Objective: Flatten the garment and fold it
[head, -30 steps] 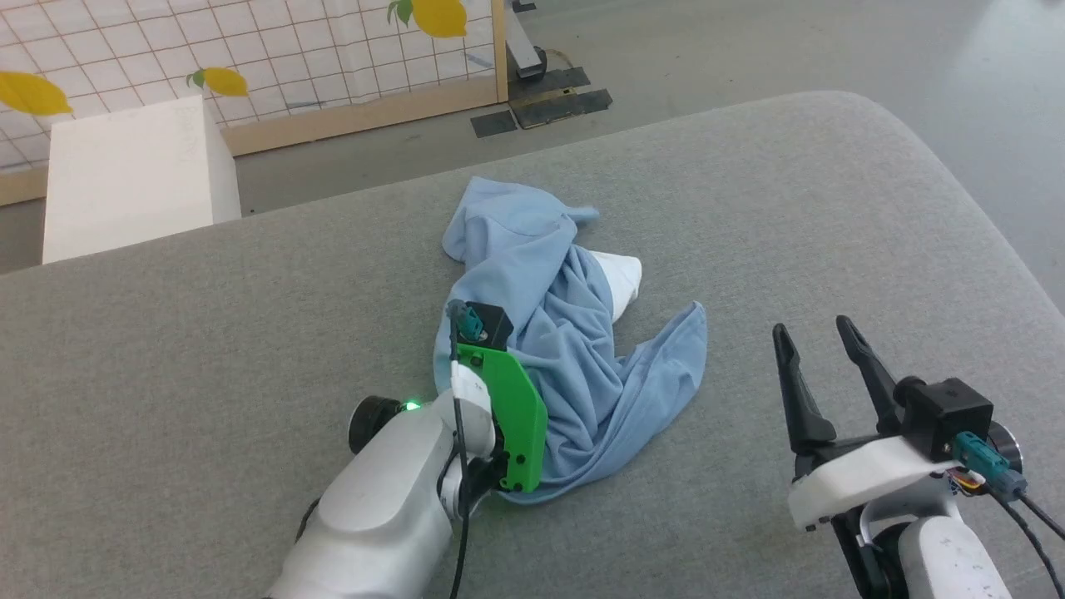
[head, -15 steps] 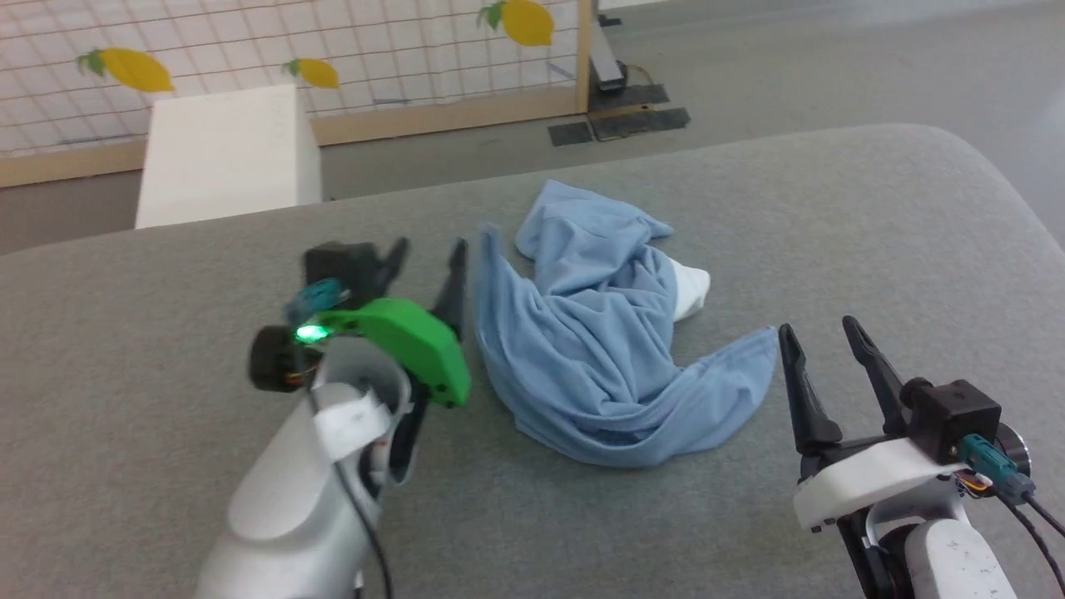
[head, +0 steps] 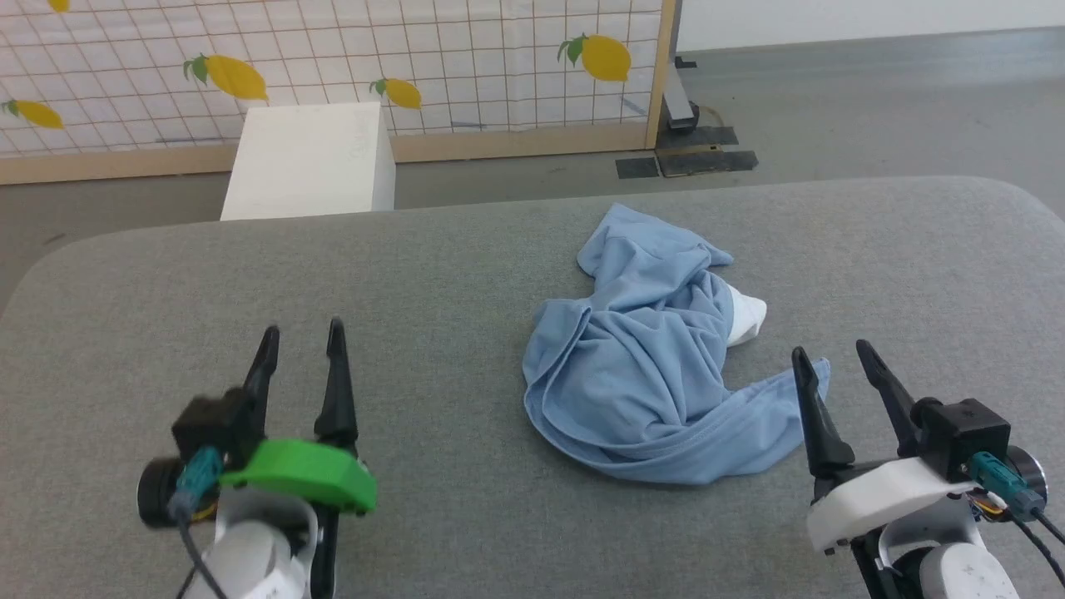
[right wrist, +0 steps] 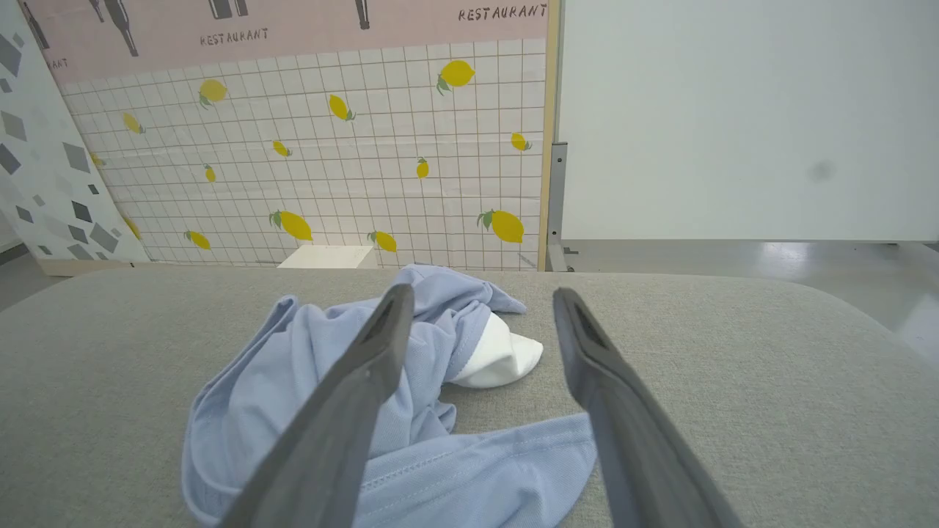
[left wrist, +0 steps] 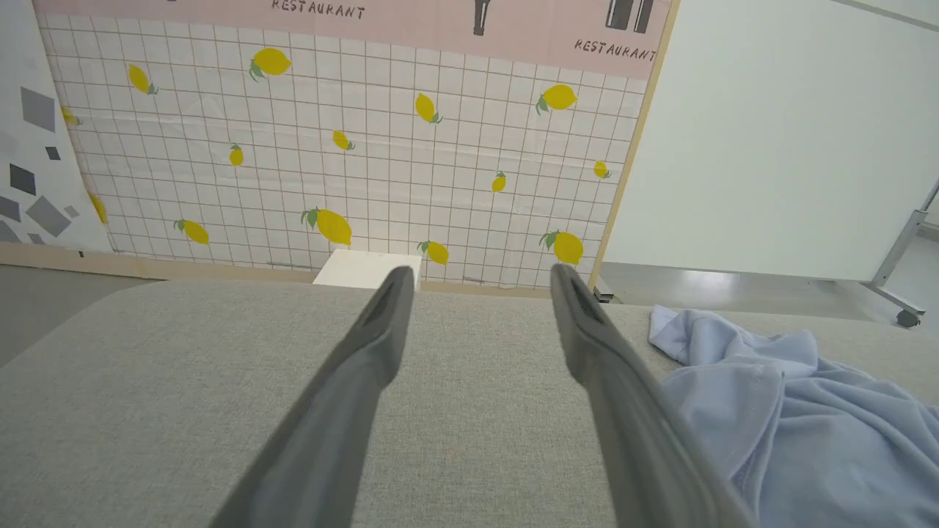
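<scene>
White block [head: 308, 158], maybe foam; lemon-print screen [head: 499, 83]

Head looks down on table [head: 466, 274]; both wrists raised, facing lemon wall [left wrist: 367, 147]; garment [head: 641, 374] shared.

The garment [head: 641, 374] is soft, matt light-blue knit cloth with a stitched hem, lying on a surface [head: 466, 274] covered in coarse, matt grey woven fabric. The jaws of the left gripper [head: 303, 329] and right gripper [head: 832, 349] look like matt dark plastic, and the green cover [head: 304, 474] is smooth plastic. Behind, the panel frame [head: 664, 75] is pale wood and the floor [head: 874, 100] is smooth and faintly glossy.
</scene>
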You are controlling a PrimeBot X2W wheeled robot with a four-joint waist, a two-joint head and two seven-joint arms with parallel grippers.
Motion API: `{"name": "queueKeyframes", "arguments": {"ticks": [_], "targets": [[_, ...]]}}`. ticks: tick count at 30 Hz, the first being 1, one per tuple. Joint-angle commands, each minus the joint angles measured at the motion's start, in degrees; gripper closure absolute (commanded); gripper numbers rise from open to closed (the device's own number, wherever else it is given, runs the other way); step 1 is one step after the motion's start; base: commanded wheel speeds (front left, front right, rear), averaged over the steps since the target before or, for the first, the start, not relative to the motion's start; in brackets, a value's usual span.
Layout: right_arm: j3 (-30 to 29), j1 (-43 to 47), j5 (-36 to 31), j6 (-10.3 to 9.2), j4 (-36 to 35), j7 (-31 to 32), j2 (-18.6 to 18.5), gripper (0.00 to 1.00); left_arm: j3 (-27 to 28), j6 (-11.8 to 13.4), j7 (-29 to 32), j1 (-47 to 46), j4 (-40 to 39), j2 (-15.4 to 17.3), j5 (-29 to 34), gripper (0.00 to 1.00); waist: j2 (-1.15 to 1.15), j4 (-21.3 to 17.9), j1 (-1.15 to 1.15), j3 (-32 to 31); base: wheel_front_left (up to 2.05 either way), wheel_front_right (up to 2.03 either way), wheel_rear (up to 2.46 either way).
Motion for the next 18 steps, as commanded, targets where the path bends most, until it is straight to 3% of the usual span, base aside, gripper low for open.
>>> {"name": "queueKeyframes", "arguments": {"ticks": [1, 11, 18], "targets": [[-0.2, 0.9, -0.5, -0.09, -0.3, 0.4, 0.0, 0.0, 1.2, -0.5, -0.3, 2.2, -0.8, -0.8, 0.8, 0.0, 0.0, 0.3, 0.0, -0.2, 0.0, 0.0, 0.0], [-0.3, 1.1, -0.2, -0.09, -1.1, 1.5, 0.0, 0.0, 8.2, -4.5, -0.3, 7.9, -2.6, -5.8, 4.9, 0.0, 0.0, 0.8, 0.0, 1.1, 0.0, 0.0, 0.0], [0.0, -0.2, 0.6, -0.09, -1.0, 1.2, 0.0, 0.0, 3.3, -8.3, 1.2, -2.3, 3.3, -7.7, 6.8, 0.0, 0.0, -0.4, 0.0, 4.2, 0.0, 0.0, 0.0]]}}
